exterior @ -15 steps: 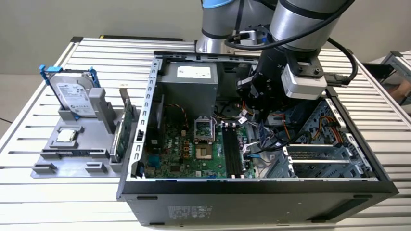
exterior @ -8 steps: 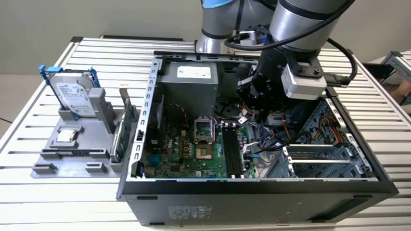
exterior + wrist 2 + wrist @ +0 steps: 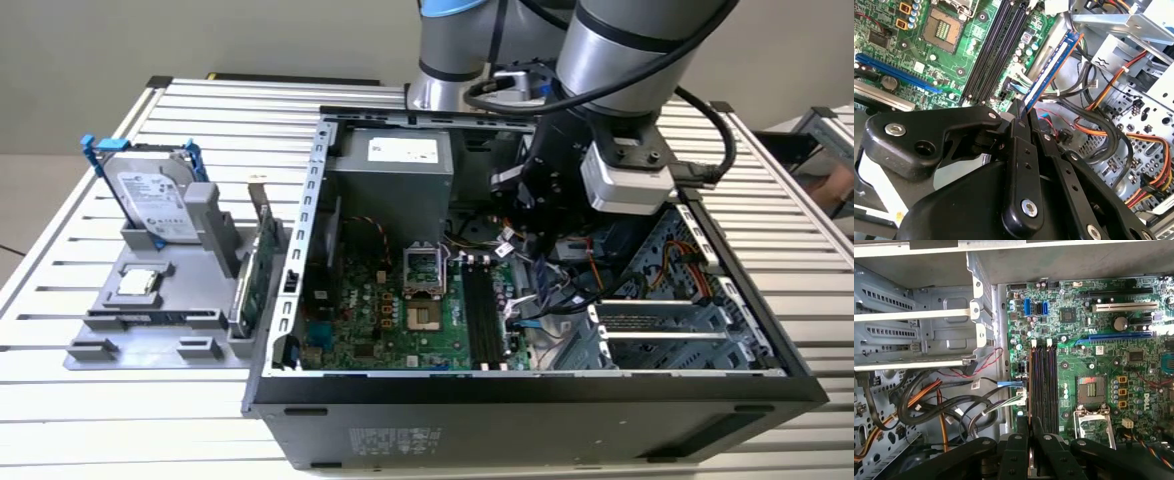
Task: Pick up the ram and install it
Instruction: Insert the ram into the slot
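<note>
In the exterior view, the black two-finger gripper (image 3: 554, 235) hangs inside the open black computer case (image 3: 534, 385), above the green motherboard (image 3: 387, 310). In the second wrist view, its fingers (image 3: 1021, 120) pinch the ram (image 3: 1051, 67), a long thin blue-edged stick pointing toward one o'clock beside the long black slots (image 3: 996, 50). In the first wrist view, the ram (image 3: 1029, 385) appears edge-on, running toward twelve o'clock alongside those slots (image 3: 1045, 385).

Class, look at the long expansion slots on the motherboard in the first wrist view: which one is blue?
The blue slot is the one nearest the processor socket. The slots beyond it differ: one is white and one is black.
</note>
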